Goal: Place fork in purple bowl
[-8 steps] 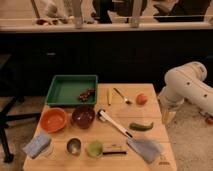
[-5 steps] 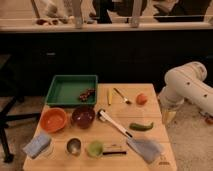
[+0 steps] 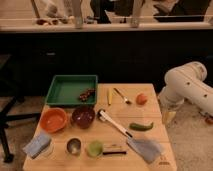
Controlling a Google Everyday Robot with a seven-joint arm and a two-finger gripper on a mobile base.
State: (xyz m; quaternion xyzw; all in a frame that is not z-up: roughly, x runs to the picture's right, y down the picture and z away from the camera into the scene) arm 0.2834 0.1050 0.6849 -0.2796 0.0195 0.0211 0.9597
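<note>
Gripper off right edge of table, well apart from fork

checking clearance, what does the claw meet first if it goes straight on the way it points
The claw hangs beside the table, right side, pointing down: probably the floor first, though depth is unclear.

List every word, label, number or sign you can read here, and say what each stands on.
No text here can be read.
Small dark mark at the front right corner of the light wooden table: too blurred to read.
Flat dark packet beside the small green cup: print, if any, too blurred.
The white arm's gripper, hanging beside the table's right edge: no legible marking.
</note>
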